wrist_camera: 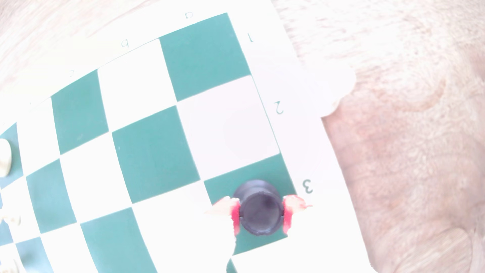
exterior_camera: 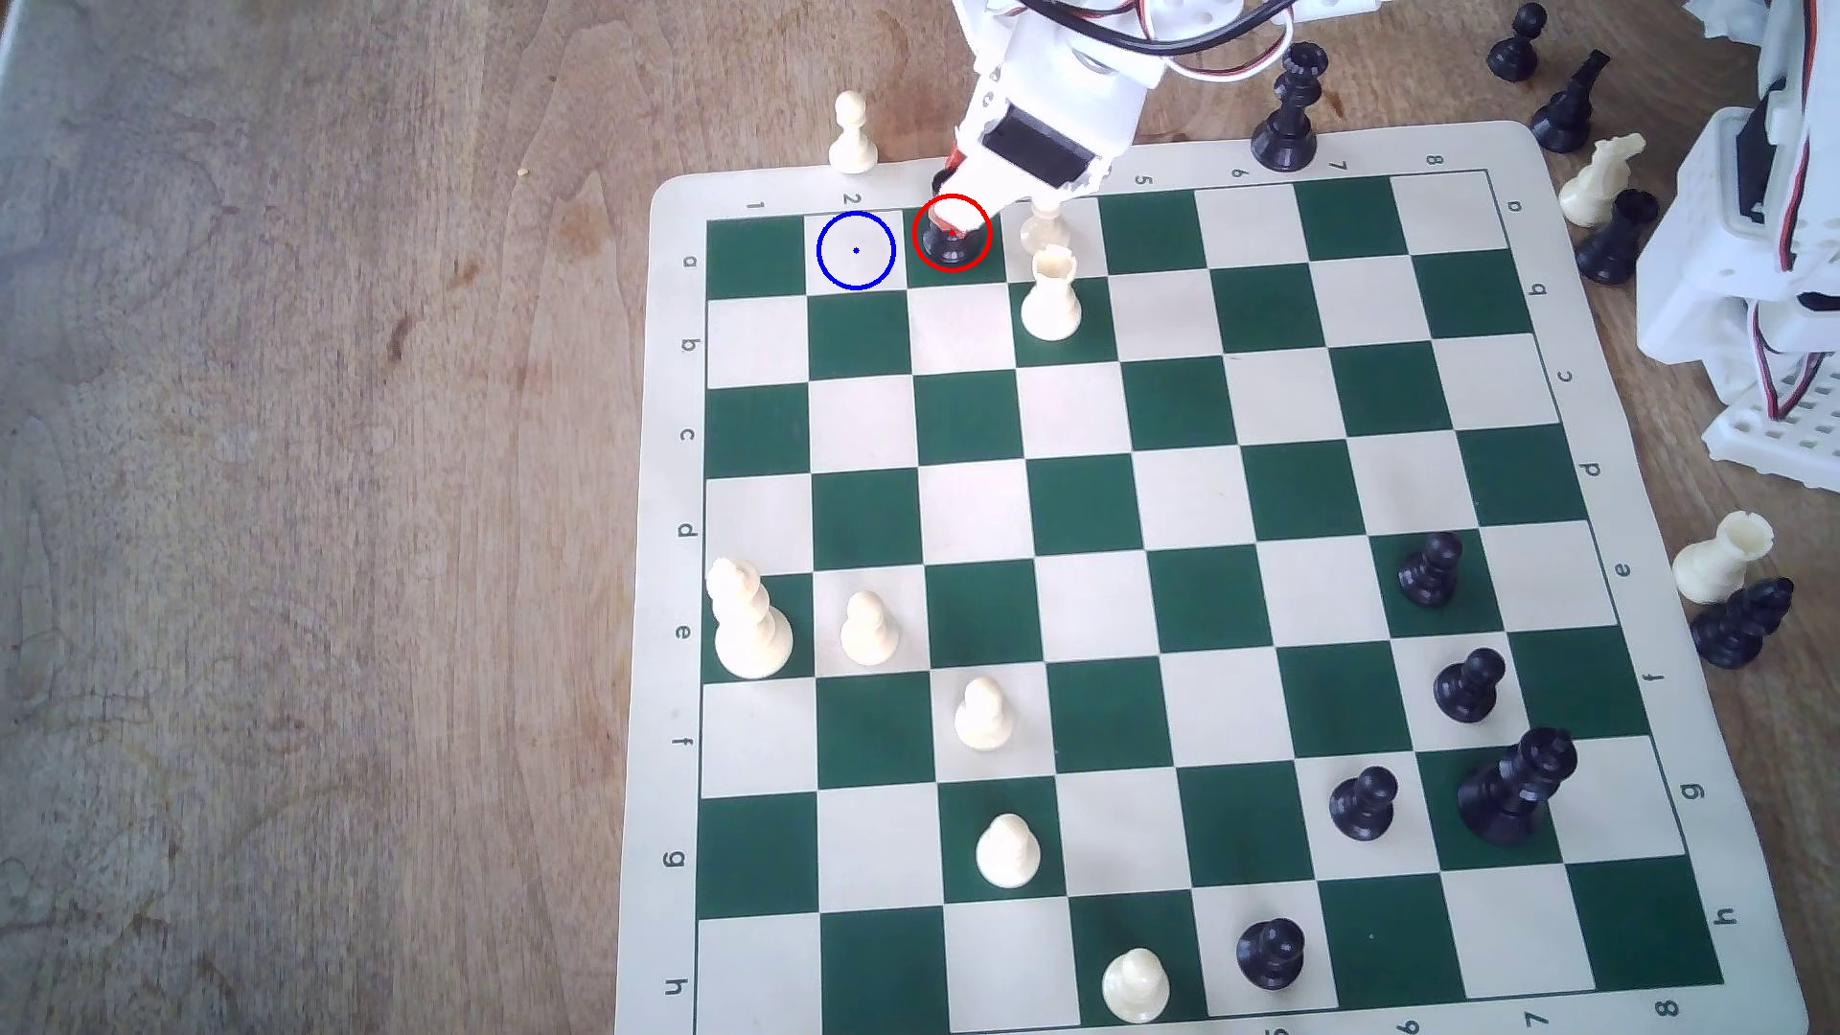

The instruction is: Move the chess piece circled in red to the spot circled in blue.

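Your gripper [wrist_camera: 261,214] has its red pads [wrist_camera: 235,215] pressed against both sides of the rook [wrist_camera: 259,212]. The rook stands on a green square at the board's [exterior_camera: 1175,617] far edge, in column 3. The spot [exterior_camera: 855,251] is the next square along that edge, toward the corner.

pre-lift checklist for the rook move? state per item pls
1. Pincer fingers on both sides of the black rook: ok.
2. Fingers pressing firmly on the rook: cannot tell.
3. Rook upright on its green, red-ringed square: ok.
4. Blue-ringed cream square free of pieces: ok.
5. Path to it, one square toward the exterior view's left, unobstructed: ok.
6. Clearance from the cream rook on the other side: ok, apart.
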Motion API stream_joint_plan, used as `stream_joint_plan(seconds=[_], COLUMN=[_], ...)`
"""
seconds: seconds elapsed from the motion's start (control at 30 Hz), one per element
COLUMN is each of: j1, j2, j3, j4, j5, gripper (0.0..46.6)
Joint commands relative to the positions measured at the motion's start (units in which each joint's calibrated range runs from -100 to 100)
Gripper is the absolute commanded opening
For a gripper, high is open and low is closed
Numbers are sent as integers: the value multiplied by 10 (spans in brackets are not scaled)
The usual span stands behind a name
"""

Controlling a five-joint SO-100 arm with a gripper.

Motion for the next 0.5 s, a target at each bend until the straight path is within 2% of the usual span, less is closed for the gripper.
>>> stream_joint_plan(seconds=[0.0, 0.27, 0.47], j1=[-4, -7, -7], j2=[-29, -70, -130], j3=[-1, -26, -172], j4=[-10, 11, 144], j5=[0, -5, -11], gripper=[2, 2, 2])
